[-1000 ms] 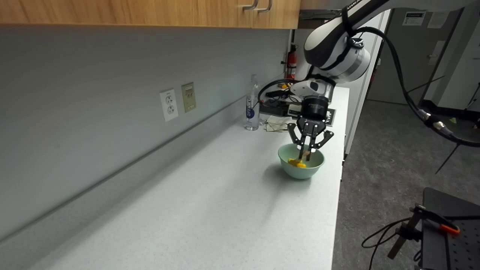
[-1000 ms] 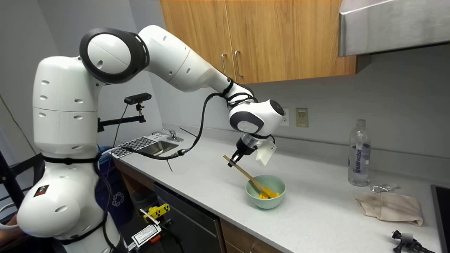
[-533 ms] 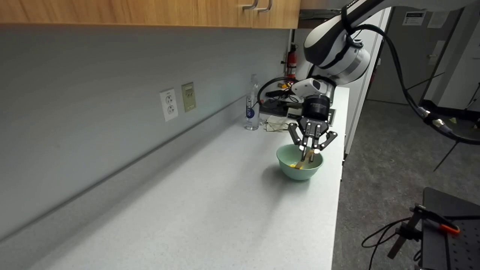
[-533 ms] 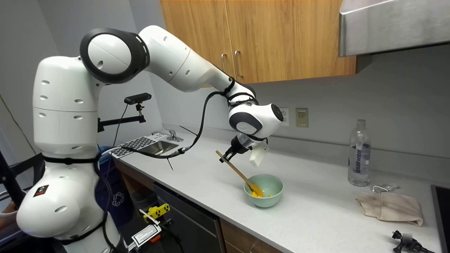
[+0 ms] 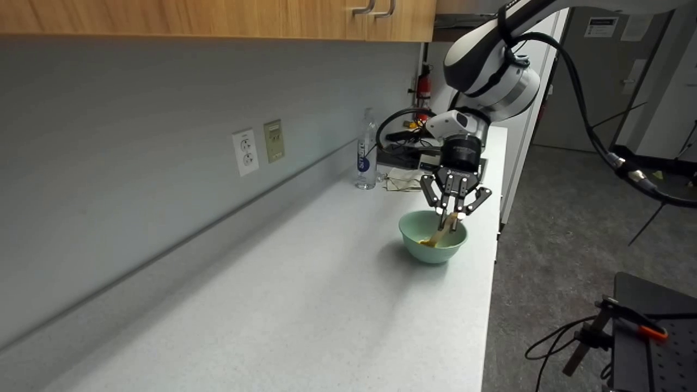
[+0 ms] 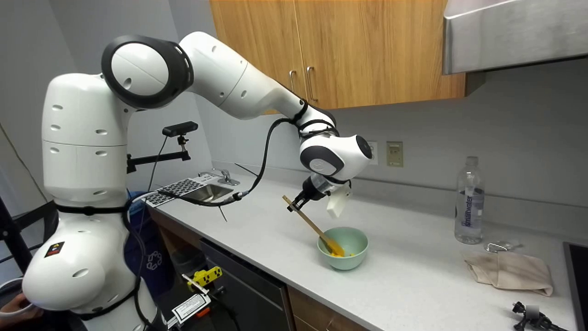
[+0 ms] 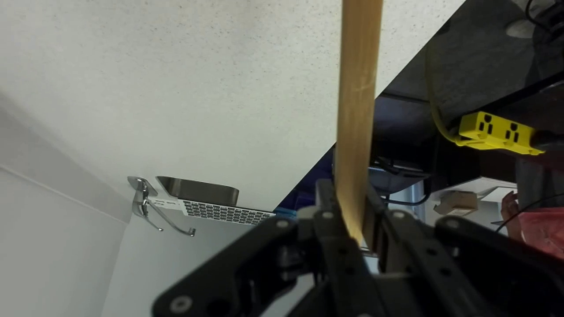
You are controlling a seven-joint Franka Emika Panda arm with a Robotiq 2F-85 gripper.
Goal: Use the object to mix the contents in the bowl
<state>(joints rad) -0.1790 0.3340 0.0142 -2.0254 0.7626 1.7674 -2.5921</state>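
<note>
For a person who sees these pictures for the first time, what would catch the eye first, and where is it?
Most likely the big white robot arm, which takes up much of the left of an exterior view. Its black fingers clasp a wooden utensil that slants down into a mint-green bowl on the pale counter. In the wrist view, a bright yellow outlet block stands out at the right.

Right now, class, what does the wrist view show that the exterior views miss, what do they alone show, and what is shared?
Only the wrist view shows a brown box and reddish fabric.

Only the exterior views, both of them, show the green bowl, its yellow contents and the clear bottle.

All share the gripper holding the wooden utensil, and the pale counter.
</note>
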